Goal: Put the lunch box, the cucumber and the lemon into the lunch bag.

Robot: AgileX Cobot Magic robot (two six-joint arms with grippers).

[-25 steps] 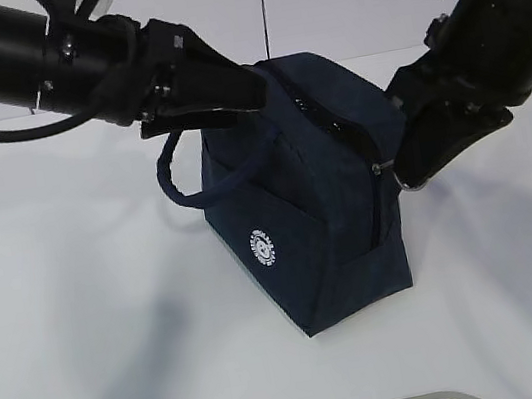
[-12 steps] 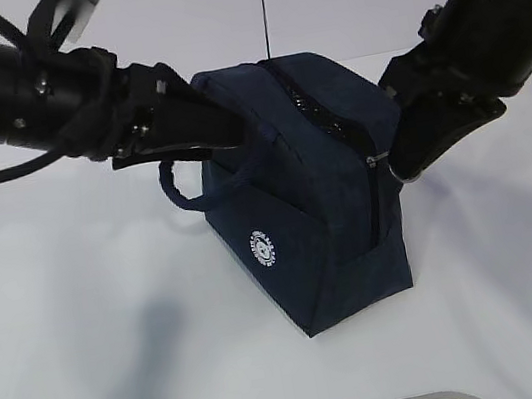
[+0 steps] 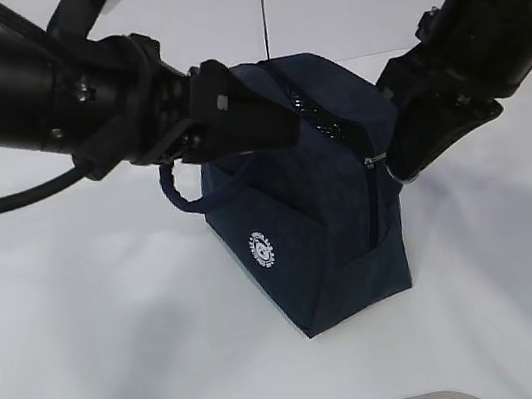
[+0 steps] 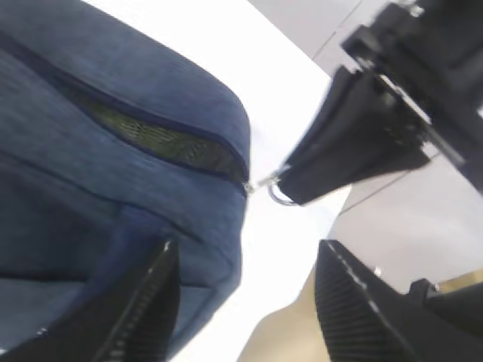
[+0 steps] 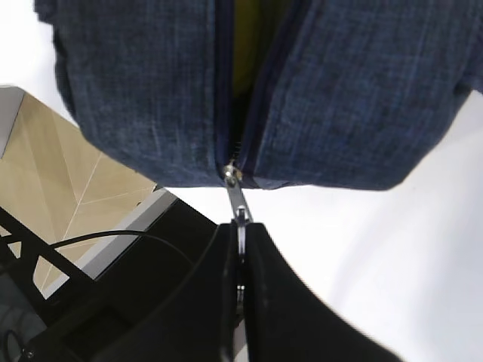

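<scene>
Right wrist view: right end effector [image 5: 240, 260] pinches lunch bag [image 5: 249, 90] zipper pull [image 5: 237, 197].

In the exterior view, the left gripper [image 3: 270, 128] covers the top rear of the dark navy boxy fabric lunch bag [image 3: 320, 221], but not the zipper opening. The bag's inside shows only as a blurred green-yellow strip through the gap in both wrist views; what lies there cannot be told. The small round white logo [image 3: 263, 249] is too small to read.
</scene>
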